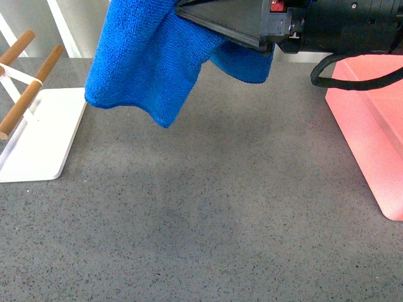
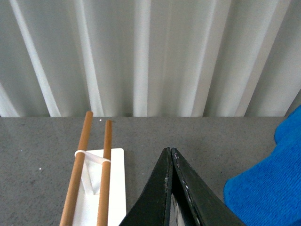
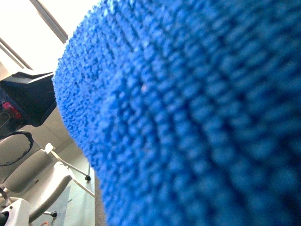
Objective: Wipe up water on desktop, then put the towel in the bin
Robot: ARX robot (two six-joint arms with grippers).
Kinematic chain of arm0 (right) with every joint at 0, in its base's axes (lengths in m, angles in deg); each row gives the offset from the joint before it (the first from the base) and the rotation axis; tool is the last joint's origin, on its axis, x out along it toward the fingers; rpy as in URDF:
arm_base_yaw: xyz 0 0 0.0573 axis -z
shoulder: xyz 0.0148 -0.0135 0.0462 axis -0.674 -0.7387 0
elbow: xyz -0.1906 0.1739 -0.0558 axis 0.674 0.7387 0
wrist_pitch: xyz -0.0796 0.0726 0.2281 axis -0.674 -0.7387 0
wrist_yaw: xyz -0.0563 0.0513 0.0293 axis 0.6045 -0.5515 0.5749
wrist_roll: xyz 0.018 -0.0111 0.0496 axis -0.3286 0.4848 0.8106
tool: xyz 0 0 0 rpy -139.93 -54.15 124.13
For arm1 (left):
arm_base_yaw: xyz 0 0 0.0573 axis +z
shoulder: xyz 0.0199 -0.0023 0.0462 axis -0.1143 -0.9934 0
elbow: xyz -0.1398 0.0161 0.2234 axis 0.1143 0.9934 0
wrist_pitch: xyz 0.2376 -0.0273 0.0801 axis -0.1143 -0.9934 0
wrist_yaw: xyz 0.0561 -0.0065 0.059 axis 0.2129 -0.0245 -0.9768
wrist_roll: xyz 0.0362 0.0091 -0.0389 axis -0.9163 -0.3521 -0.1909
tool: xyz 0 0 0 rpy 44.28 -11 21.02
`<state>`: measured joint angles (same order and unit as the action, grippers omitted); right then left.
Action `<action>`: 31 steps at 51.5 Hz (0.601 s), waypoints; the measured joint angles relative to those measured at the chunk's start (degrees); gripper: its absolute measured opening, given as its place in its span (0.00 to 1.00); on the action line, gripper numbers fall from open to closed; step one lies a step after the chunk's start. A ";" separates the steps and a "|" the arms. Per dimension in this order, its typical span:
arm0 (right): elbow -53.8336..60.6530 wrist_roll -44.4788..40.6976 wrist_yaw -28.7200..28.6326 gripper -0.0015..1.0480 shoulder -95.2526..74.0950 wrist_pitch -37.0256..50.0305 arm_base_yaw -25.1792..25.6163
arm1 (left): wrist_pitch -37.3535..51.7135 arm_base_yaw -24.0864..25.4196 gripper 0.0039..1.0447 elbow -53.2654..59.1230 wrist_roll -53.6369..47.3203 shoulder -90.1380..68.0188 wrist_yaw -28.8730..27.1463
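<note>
Front view: a bright royal-blue fuzzy microfibre towel hangs in loose folds at the top of the frame, clear of the dark grey speckled stone-look desktop. It is held by the black right gripper, which reaches in from the right. The gripper's fingertips are buried in the cloth, so their gap cannot be seen, but the towel's weight hangs from them. A black cable loops below the arm. The large salmon-pink rectangular plastic bin stands on the desktop at the right edge, well apart from the towel. At the left edge is a white rack with a flat base plate, carrying two slanted wooden bars.

Left wrist view: the black left gripper has its two tapered fingers pressed together, with nothing between them. It is above the desktop, just beside the white rack and its wooden bars. A corner of the towel shows at one side. A white ribbed wall runs behind.

Right wrist view: the towel fills nearly the whole frame, its looped pile blurred and close to the lens. The gripper itself cannot be made out here.
</note>
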<state>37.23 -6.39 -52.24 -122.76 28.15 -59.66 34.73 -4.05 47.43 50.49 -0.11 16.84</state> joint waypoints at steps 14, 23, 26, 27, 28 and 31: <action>0.13 -1.09 0.00 0.05 0.15 -1.84 0.66 | -2.19 3.91 0.03 6.75 -0.07 9.05 3.91; 0.15 -1.79 0.42 0.05 0.24 -2.58 1.05 | -5.09 6.36 0.03 9.42 -0.07 14.45 6.54; 0.13 -1.77 0.46 0.05 0.24 -2.56 1.01 | -6.64 9.16 0.03 10.38 -0.09 16.94 9.84; 0.13 -1.77 0.46 0.05 0.24 -2.54 0.98 | -7.08 9.60 0.03 10.60 -0.09 17.62 9.92; 0.13 -1.81 0.46 0.05 0.24 -2.58 0.94 | -7.50 9.92 0.03 10.80 -0.07 18.27 9.90; 0.07 -2.10 0.63 0.05 0.24 -3.26 0.81 | -8.35 10.23 0.03 11.15 -0.07 19.56 9.88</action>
<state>37.29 -8.49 -51.61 -122.52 24.90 -58.85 26.38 6.18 58.58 50.43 19.45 26.72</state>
